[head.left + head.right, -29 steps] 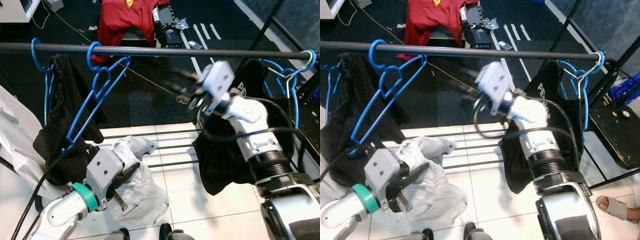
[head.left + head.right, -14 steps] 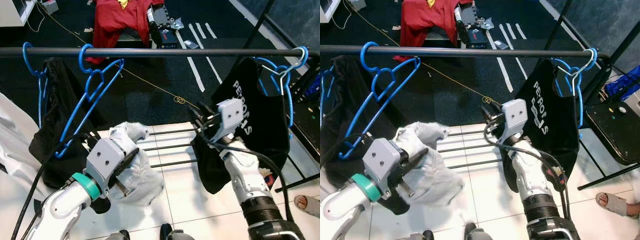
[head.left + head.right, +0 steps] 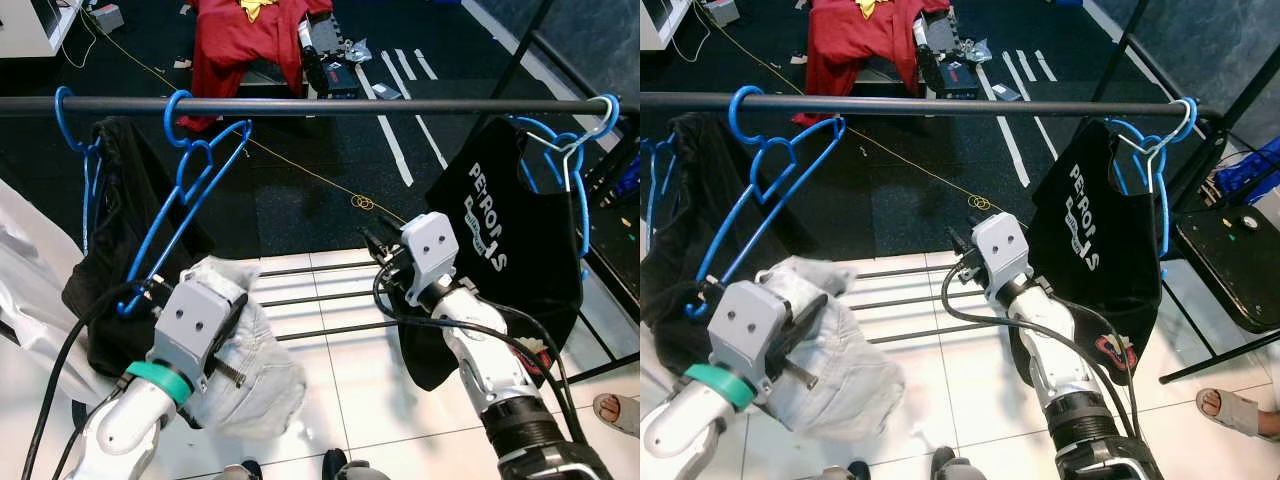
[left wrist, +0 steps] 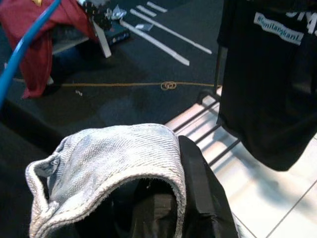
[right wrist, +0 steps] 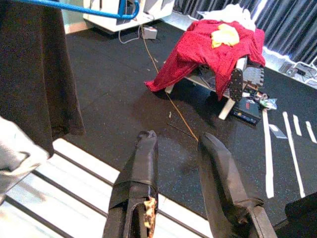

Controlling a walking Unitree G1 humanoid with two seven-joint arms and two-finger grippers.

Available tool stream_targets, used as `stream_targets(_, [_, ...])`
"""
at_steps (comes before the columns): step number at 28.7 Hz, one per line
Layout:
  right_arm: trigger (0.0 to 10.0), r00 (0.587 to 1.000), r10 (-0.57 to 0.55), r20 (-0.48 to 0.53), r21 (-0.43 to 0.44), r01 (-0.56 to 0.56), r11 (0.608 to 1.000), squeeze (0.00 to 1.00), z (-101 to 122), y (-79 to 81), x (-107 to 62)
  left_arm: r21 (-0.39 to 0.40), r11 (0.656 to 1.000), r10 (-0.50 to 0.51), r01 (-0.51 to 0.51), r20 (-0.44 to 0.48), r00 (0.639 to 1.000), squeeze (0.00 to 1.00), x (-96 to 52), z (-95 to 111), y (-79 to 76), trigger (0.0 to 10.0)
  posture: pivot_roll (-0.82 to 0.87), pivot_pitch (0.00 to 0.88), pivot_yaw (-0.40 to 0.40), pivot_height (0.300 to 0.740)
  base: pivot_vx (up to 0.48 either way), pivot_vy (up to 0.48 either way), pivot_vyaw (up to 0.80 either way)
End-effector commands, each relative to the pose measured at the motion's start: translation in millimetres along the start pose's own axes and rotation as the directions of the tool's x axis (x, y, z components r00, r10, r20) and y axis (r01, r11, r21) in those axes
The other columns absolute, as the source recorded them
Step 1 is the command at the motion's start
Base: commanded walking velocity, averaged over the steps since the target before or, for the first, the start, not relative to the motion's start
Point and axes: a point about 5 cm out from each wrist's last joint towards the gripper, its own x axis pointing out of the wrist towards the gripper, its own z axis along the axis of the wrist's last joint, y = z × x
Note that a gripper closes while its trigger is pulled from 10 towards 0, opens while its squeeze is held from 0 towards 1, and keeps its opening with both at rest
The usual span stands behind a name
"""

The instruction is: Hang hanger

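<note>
An empty blue hanger hangs tilted by its hook on the dark rail, its lower end near my left arm. My left gripper is low at the left, shut on a pale grey denim garment. In the left wrist view the garment drapes over a black finger. Below the middle of the rail, my right gripper points toward the dark mat. Its fingers stand open with nothing between them.
A black printed T-shirt hangs on blue hangers at the rail's right end, right beside my right arm. A black garment hangs at the left end. A red cloth lies on a bench behind. Low rack bars cross the white tiles. A person's foot is at the right.
My right arm has dropped from just under the rail to lower, nearer the rack bars. The left gripper with the grey garment has moved a little, staying about level. The camera has shifted slightly.
</note>
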Motion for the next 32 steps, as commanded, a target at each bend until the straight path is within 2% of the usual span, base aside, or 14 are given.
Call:
stream_targets(1, [10.0,1.000,-0.004,-0.020,-0.001,0.004,1.000,0.00,-4,1.8,-3.8,0.002,1.000,-0.005,0.005,0.019,1.000,0.00,-2.6,5,-4.2,0.0,-0.02,0.178,-0.008,0.740,0.000,0.000,0.00])
stream_targets(5, [10.0,1.000,-0.009,-0.014,-0.017,0.009,1.000,0.00,-3,1.5,-1.5,0.009,0.998,0.061,-0.061,-0.033,0.998,0.00,-11.8,-3,-4.5,0.0,-0.02,0.181,-0.005,0.740,0.000,0.000,0.00])
stream_targets(7, [10.0,1.000,-0.020,-0.021,-0.032,0.019,0.999,0.00,-5,-3.9,-2.4,0.044,0.985,0.169,-0.166,-0.080,0.982,0.00,-19.7,-9,0.0,0.0,-0.02,0.184,-0.002,0.740,0.000,0.000,0.00])
stream_targets(9, [10.0,1.000,-0.020,-0.021,-0.032,0.019,0.999,0.00,-5,-3.9,-2.4,0.044,0.985,0.169,-0.166,-0.080,0.982,0.00,-19.7,-9,0.0,0.0,-0.02,0.184,-0.002,0.740,0.000,0.000,0.00])
stream_targets(11, [10.0,0.999,-0.026,-0.024,-0.035,0.025,0.999,0.00,-5,-6.8,-2.7,0.065,0.961,0.274,-0.268,-0.104,0.956,0.00,-25.7,-11,5.3,0.0,-0.02,0.186,-0.002,0.740,0.000,0.000,0.00])
stream_targets(12, [10.0,0.999,-0.026,-0.024,-0.035,0.025,0.999,0.00,-5,-6.8,-2.7,0.065,0.961,0.274,-0.268,-0.104,0.956,0.00,-25.7,-11,5.3,0.0,-0.02,0.186,-0.002,0.740,0.000,0.000,0.00])
stream_targets(14, [10.0,0.999,-0.029,-0.025,-0.036,0.028,0.999,0.00,-5,-7.4,-2.3,0.088,0.935,0.351,-0.343,-0.104,0.931,0.00,-28.3,-11,9.9,0.0,-0.01,0.187,-0.007,0.740,0.000,0.000,0.00])
stream_targets(23, [10.0,1.000,-0.016,-0.013,-0.035,0.015,0.999,0.00,-2,-3.4,2.9,0.137,0.889,0.445,-0.438,-0.028,0.895,0.00,-9.2,-3,20.2,0.0,-0.02,0.181,-0.014,0.740,0.000,0.000,0.00])
stream_targets(27, [10.0,1.000,-0.020,-0.012,-0.037,0.020,0.999,0.00,-1,-5.2,1.8,0.179,0.868,0.470,-0.464,0.007,0.883,0.00,-9.5,1,22.9,0.0,-0.03,0.180,-0.010,0.740,0.000,0.000,0.00])
stream_targets(29, [10.0,1.000,-0.026,-0.016,-0.041,0.026,0.999,0.00,-3,-7.2,-0.5,0.221,0.844,0.494,-0.489,0.035,0.869,0.00,-11.7,5,23.7,0.0,-0.03,0.180,-0.010,0.740,0.000,0.000,0.00])
stream_targets(31, [10.0,0.999,-0.031,-0.023,-0.047,0.030,0.998,0.00,-4,-8.5,-1.7,0.233,0.838,0.500,-0.493,0.032,0.865,0.00,-13.1,4,23.0,0.0,-0.03,0.180,-0.007,0.740,0.000,0.000,0.00])
stream_targets(32, [10.0,0.999,-0.023,-0.029,-0.090,0.020,0.996,0.00,-4,-11.0,-2.0,0.235,0.836,0.505,-0.496,0.024,0.863,0.00,-13.7,3,23.2,0.0,-0.02,0.180,-0.006,0.740,0.000,0.000,0.00])
